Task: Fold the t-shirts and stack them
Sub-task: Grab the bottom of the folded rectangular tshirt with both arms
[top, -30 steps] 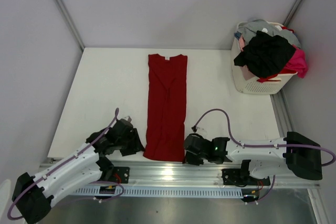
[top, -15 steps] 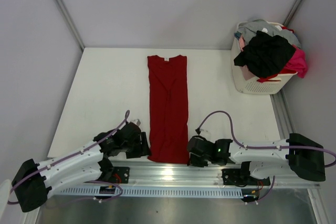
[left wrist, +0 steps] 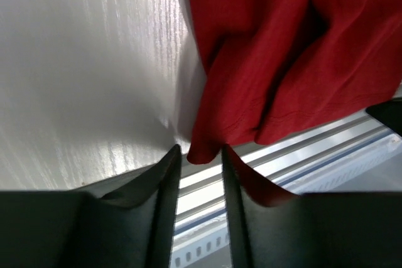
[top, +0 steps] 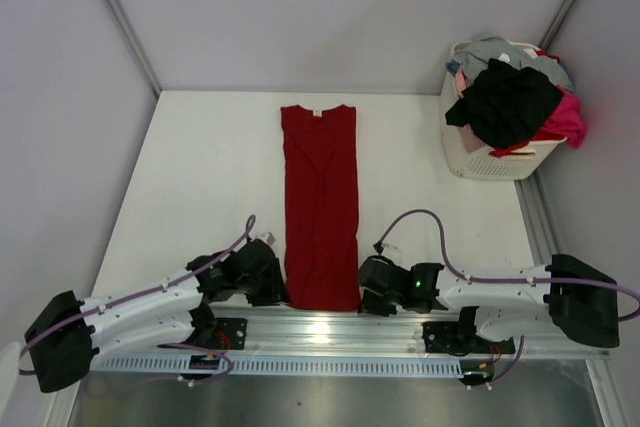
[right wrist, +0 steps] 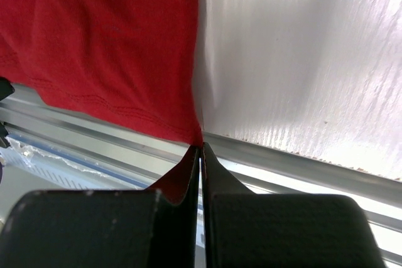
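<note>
From above, we see both arms lying low along the near edge of the table [top: 200, 177]. The left gripper [top: 275, 285] is at the near left corner of the red t-shirt [top: 320, 197]. The right gripper [top: 366, 295] is at its near right corner. The red t-shirt lies flat in a long thin strip, with its neck at the far end. The other t-shirts [top: 510, 102], black, pink and grey, sit piled in a basket [top: 480, 162] at the far right.

In the left wrist view, the two fingers [left wrist: 166, 180] stand apart. The shirt's wrinkly corner just reaches in between the tips, and nothing pinches it. The metal rail [left wrist: 200, 186] shows in the gap.

In the right wrist view, the fingers [right wrist: 182, 174] are squeezed together on the other corner of the shirt, right at the table's near edge.
</note>
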Robot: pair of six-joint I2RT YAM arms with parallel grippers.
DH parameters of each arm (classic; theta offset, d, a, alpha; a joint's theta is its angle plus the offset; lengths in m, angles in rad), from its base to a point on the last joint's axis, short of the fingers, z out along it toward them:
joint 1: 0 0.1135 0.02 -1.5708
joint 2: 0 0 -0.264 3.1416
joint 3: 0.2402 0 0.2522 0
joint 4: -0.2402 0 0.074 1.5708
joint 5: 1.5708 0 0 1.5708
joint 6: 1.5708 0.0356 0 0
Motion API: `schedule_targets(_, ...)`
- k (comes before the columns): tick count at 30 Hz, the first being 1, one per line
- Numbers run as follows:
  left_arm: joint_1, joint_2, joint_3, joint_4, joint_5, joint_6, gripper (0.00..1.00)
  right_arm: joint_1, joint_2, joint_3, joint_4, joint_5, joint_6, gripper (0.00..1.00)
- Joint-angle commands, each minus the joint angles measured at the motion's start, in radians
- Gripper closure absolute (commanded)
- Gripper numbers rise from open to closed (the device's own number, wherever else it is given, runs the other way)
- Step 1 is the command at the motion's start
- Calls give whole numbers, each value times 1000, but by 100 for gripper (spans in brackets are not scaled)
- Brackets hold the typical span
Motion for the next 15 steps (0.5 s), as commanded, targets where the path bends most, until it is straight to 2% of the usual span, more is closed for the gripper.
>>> schedule_targets(1, -12, 16, -21, 40, -5, -32, 66, -13, -5, 5, -1, 21, -22, 100)
schedule_targets(3, -13, 27, -23, 50, -13, -30, 77, -14, -8, 7, -4, 21, -26, 100)
schedule_targets(5, -13, 35, -17, 65, -19, -23, 83, -14, -9, 5, -7, 21, -24, 100)
schedule_targets(6, -13, 36, -24, 76, -24, -20, 94, -14, -12, 5, -10, 21, -24, 100)
schedule_targets(7, -12, 38, -24, 82, -22, -15, 98, -13, -11, 4, -10, 21, -24, 100)
schedule_targets(11, -21, 36, -13, 53, -28, -22, 100, -14, -11, -1, -16, 18, -21, 100)
schedule_targets(15, -58, -51, -23, -28, -51, -76, 100, -8, -12, -10, -16, 16, -12, 100)
